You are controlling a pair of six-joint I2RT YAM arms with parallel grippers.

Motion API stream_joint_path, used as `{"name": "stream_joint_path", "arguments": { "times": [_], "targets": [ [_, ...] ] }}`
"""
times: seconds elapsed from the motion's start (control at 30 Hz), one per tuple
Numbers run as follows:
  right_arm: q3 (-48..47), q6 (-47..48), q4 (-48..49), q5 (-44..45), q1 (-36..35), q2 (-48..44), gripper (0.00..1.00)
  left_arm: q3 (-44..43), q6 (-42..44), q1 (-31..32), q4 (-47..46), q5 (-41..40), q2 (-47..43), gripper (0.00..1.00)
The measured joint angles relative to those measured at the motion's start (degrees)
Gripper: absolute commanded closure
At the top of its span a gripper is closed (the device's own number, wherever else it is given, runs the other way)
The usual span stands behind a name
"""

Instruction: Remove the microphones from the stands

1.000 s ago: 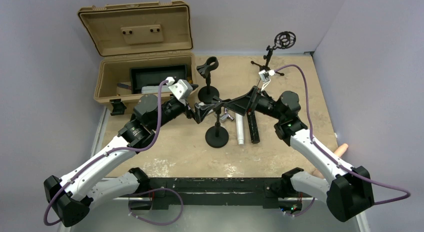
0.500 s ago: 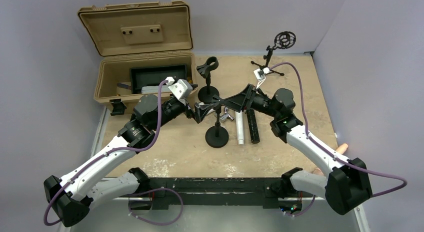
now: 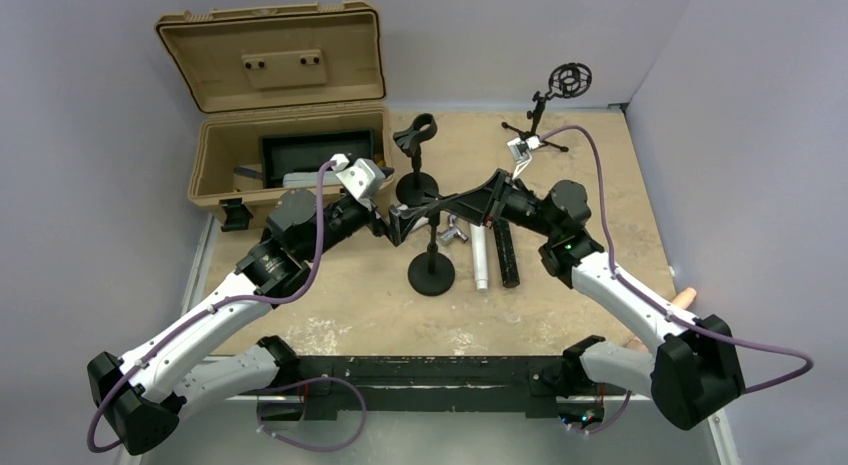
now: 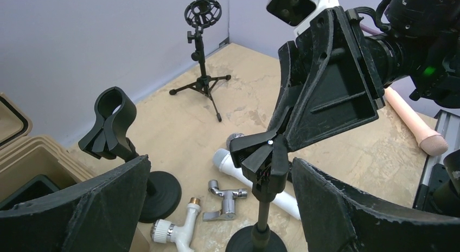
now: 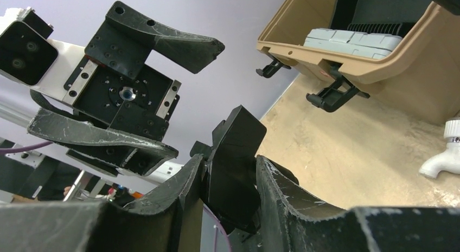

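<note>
A black stand with a round base [image 3: 432, 275] rises at the table's middle, with a clothespin-style clip [image 4: 266, 160] on top. My right gripper [image 3: 452, 199] reaches in from the right, and its jaws press both sides of that clip [image 5: 238, 133]. My left gripper [image 4: 221, 162] stands wide open, its fingers either side of the stand's pole without touching it. A white microphone [image 4: 274, 189] lies on the table just right of the stand. Right of it in the top view lies a black microphone [image 3: 507, 255].
An open tan case [image 3: 290, 155] sits at the back left. A second round-base stand [image 3: 415, 180] stands behind my left gripper, and a tripod stand with a ring mount [image 3: 545, 110] at the back right. A chrome fitting [image 4: 230, 200] and white tap [image 4: 173, 230] lie near the stand.
My right gripper slid left onto the stand's clip and its jaws closed in on it. The stand's base shifted slightly left. The left arm stayed still and open.
</note>
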State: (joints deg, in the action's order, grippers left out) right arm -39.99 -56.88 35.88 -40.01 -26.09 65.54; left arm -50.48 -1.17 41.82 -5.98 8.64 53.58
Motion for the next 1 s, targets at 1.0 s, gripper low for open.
{"name": "stream_joint_path", "arguments": {
  "times": [1.0],
  "targets": [
    [0.5,12.7,-12.9,9.0,-5.5,5.4,0.85,0.0,0.3,0.0,0.0,-3.0,-1.3,0.0]
  ]
}}
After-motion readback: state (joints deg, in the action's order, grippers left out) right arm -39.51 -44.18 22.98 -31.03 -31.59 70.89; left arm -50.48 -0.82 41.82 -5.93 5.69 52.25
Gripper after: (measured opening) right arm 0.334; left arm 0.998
